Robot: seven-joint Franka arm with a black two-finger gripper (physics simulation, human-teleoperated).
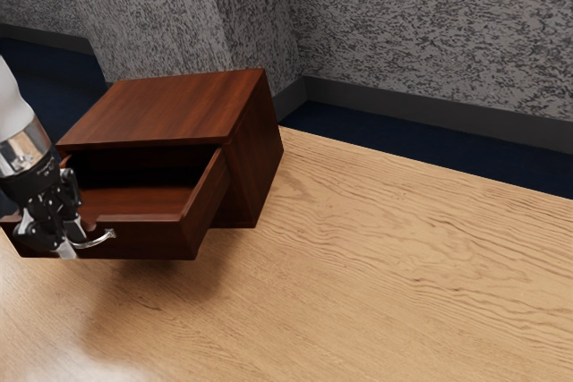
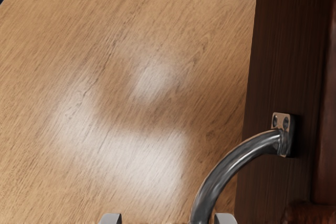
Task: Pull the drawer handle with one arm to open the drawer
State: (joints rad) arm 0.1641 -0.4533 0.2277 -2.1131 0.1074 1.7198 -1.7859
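At the exterior view's left edge, the arm (image 1: 21, 151) comes down, white above and silver and black at the wrist. Its black gripper (image 1: 64, 248) hangs at the front of a drawer (image 1: 134, 203).

The fingers are spread. In the wrist view the two fingertips (image 2: 110, 217) stand well apart. The handle (image 2: 231, 166) lies between them, close against one and clear of the other, so nothing is pinched.

The handle (image 1: 98, 240) is a curved grey metal bar. One end is fixed by a small two-screw plate (image 2: 282, 123) to the dark wood drawer front (image 2: 278, 51). It bows out from the front, and its long axis runs along the front's width, level with the table (image 1: 376, 266).

The drawer stands open, slid well out of its cabinet (image 1: 170, 109) toward the exterior view's lower left, with its inside floor in view. Its front (image 1: 143, 241) faces the near side.

The cabinet is a reddish-brown wooden box standing on the table, left of centre.

To the right, the light wood tabletop spreads wide, with grain running across it. Behind are speckled grey walls (image 1: 412, 24) with a dark skirting, and a dark blue floor (image 1: 430, 145) shows beyond the table's far edge.
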